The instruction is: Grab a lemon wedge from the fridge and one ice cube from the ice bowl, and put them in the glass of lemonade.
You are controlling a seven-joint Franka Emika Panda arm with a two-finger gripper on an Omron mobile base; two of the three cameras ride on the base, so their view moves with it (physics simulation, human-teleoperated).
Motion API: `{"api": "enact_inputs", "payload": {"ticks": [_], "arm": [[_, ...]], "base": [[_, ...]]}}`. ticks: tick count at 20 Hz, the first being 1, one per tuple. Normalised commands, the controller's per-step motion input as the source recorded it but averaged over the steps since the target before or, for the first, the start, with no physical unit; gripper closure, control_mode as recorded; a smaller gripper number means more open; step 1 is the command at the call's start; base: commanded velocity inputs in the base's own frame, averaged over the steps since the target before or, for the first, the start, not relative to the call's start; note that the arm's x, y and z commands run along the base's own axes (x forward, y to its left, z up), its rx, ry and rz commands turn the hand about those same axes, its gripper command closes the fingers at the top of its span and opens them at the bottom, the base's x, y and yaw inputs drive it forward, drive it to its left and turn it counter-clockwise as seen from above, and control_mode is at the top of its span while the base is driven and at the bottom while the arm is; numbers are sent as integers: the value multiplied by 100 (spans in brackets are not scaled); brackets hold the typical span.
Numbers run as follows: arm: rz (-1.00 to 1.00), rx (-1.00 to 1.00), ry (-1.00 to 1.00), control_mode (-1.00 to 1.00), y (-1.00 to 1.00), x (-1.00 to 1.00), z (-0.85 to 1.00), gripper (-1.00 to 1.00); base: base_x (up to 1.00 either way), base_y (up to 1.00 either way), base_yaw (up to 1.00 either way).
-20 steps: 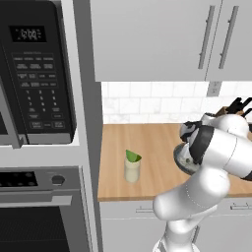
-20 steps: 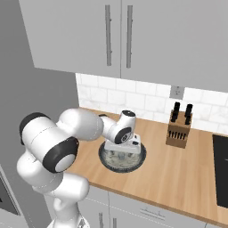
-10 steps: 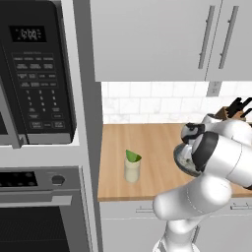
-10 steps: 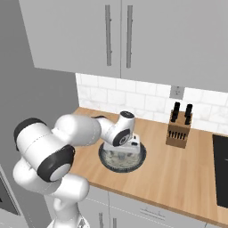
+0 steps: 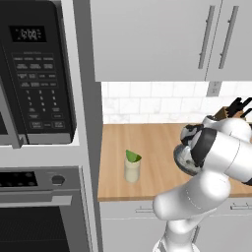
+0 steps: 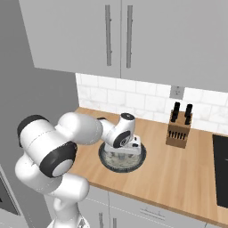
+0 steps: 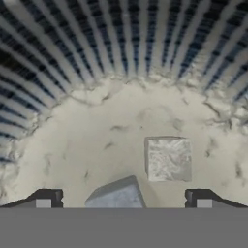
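The glass of lemonade (image 5: 131,170) stands on the wooden counter near its left end, with the yellow-green lemon wedge (image 5: 133,156) resting on top of it. To the right, the grey ice bowl (image 6: 106,156) sits mid-counter, and my hand (image 6: 131,144) reaches down into it. In the hand view my gripper (image 7: 123,199) is open just above the bowl's whitish floor. One pale ice cube (image 7: 116,195) lies between the fingertips (image 7: 48,198). A second cube (image 7: 168,159) lies a little further ahead to the right. The fridge is out of view.
A wooden knife block (image 6: 178,129) stands against the tiled wall right of the bowl. A black microwave (image 5: 37,74) and an oven (image 5: 39,206) fill the tall unit left of the counter. Grey wall cabinets (image 6: 120,35) hang overhead. The bowl's ribbed wall (image 7: 121,43) rises ahead of the fingers.
My hand has sunk slightly deeper into the ice bowl and the elbow has shifted a little. The jaws stay open. Glass and wedge have not moved.
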Motion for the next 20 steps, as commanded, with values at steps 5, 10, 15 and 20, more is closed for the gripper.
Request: {"api": "enact_inputs", "payload": {"ticks": [5,10,15,20], "arm": [[0,0,0,-100,0,0,0,-100],[0,0,0,-100,0,-2,-5,-100],[0,0,0,-100,0,-8,0,-100],[0,0,0,-100,0,0,0,-100]], "base": [[0,0,0],[0,0,0],[0,0,0],[0,0,0]]}}
